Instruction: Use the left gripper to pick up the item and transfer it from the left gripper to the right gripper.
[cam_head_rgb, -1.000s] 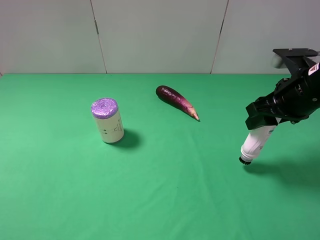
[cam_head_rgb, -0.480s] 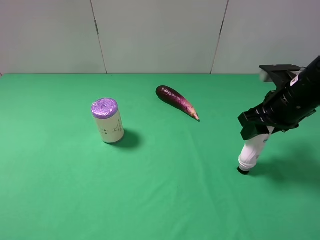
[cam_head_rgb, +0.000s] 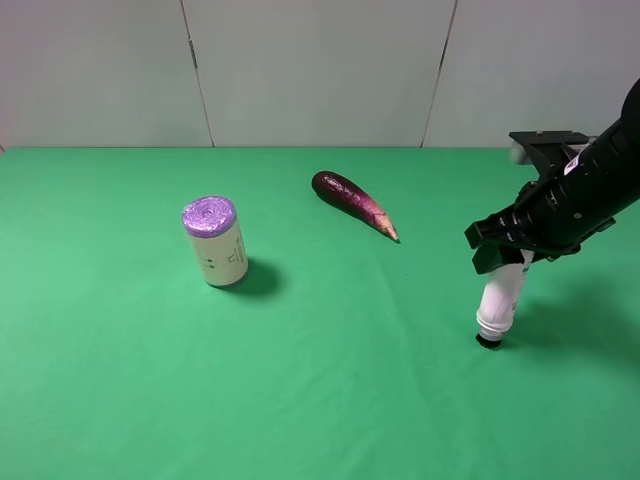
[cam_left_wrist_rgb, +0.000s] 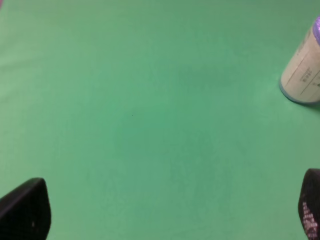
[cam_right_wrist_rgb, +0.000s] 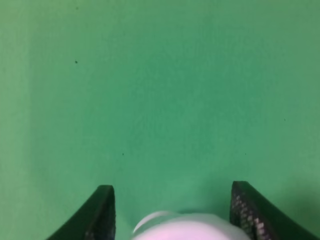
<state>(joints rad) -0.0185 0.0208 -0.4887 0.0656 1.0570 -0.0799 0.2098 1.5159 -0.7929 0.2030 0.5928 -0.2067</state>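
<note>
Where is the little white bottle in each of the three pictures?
Exterior high: the white bottle hangs cap-down at the right, held by the right gripper, cap at or just above the green table.
Left wrist: not in it; only the cream can shows.
Right wrist: a blurry white shape between the fingers.
Shared landmark: the green table.

tabletop (cam_head_rgb: 120, 400): we see a flat green cloth covering it edge to edge | wall (cam_head_rgb: 320, 70): we see pale grey panels behind it, split by thin dark seams | light: we note even, soft lighting from above, with short soft shadows falling on the green
</note>
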